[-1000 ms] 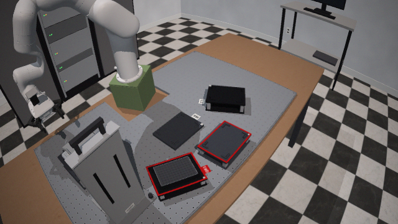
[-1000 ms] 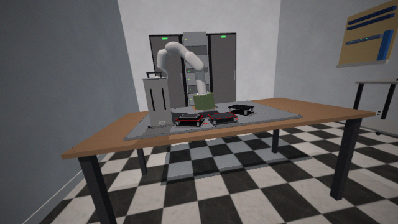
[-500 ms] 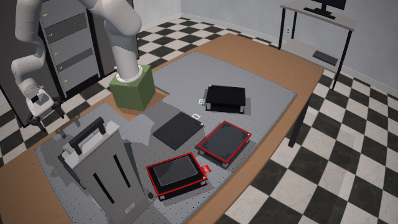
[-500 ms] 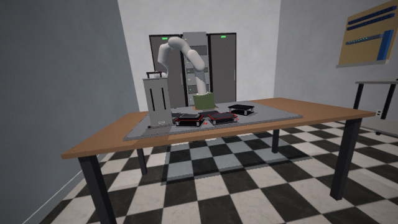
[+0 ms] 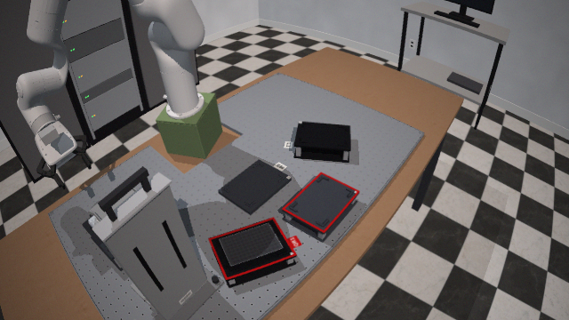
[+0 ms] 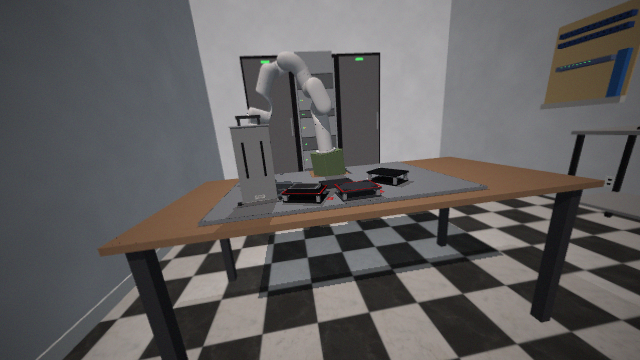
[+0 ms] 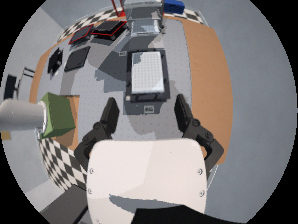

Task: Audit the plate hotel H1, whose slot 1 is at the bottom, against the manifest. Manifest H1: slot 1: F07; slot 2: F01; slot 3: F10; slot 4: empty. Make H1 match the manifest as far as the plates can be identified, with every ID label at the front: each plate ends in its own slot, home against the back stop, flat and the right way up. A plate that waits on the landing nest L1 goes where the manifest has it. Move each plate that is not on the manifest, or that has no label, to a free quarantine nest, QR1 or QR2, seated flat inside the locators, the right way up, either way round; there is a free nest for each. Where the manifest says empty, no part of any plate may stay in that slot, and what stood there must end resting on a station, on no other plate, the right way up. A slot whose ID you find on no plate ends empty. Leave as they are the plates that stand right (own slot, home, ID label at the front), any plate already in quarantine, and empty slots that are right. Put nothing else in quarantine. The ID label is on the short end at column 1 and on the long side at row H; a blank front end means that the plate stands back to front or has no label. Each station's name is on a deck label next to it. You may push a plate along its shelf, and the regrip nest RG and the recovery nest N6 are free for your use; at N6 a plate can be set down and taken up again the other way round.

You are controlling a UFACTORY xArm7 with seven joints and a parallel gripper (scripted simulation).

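Wide apart and holding nothing, the tool [image 5: 63, 158] hangs off the bench's [image 5: 391, 95] left edge, behind the plate hotel [image 5: 151, 242]. Further right, a plate [image 5: 251, 244] sits in a red-edged nest [image 5: 219, 258].

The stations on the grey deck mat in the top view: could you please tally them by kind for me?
Red-bordered nests: 2, one bearing a plate, one bare.
Black raised nest: 1.
Flat dark pad: 1.
Upright grey plate hotel with handle: 1.
Total: 5 stations.
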